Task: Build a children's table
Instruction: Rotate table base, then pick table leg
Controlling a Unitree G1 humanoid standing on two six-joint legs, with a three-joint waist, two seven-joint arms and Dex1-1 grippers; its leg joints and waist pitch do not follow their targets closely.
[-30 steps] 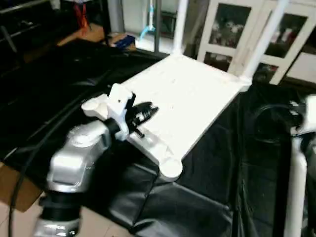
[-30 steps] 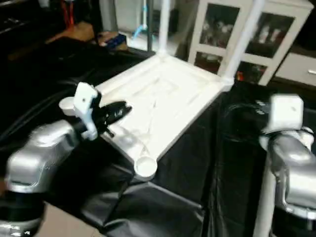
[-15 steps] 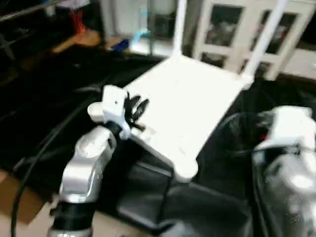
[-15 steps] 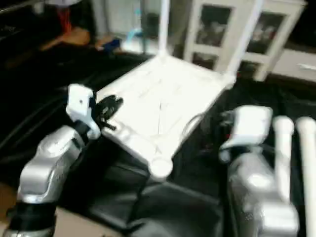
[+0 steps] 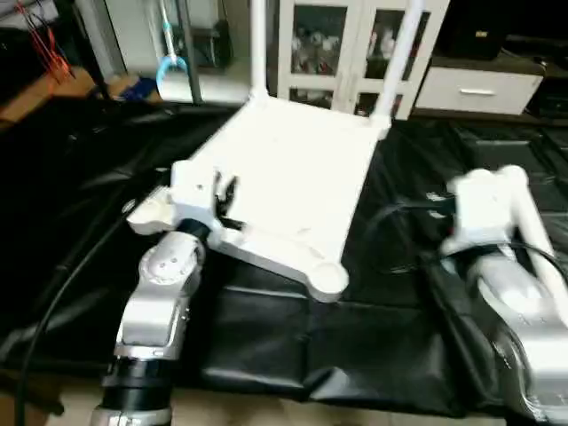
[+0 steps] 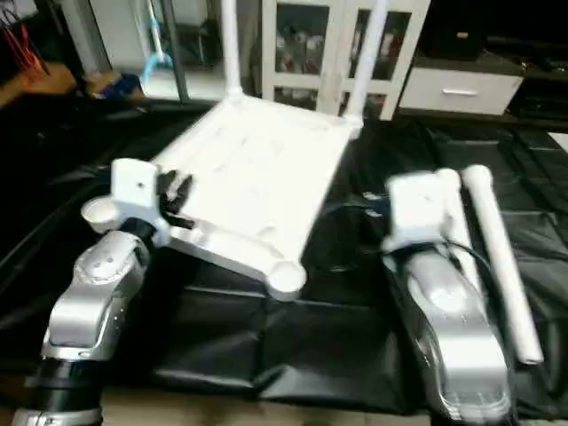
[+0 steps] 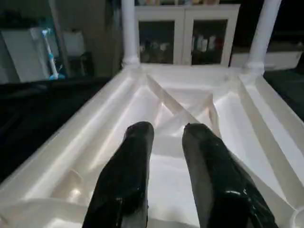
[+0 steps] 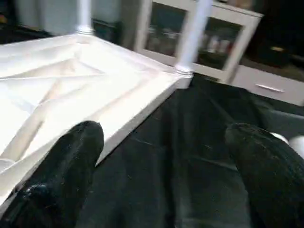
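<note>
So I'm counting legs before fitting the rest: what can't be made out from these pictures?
- Two fitted legs: tops cut off by the head views' upper edge.
- Two loose legs on the black sheet: the near end of one, hidden by the right arm.
- Tabletop's near left corner socket: partly behind the left gripper.

I am looking at a white tabletop (image 5: 302, 173) with a pattern of crossing ribs on its underside, lying on a glossy black sheet (image 5: 373, 346). Two white legs (image 5: 258, 44) are standing in its far corners, and two more white legs are lying on the black. My forearms (image 5: 164, 284) are gleaming silver, my fingers (image 7: 128, 175) black. The cabinet (image 5: 342, 44) behind is showing white.
</note>
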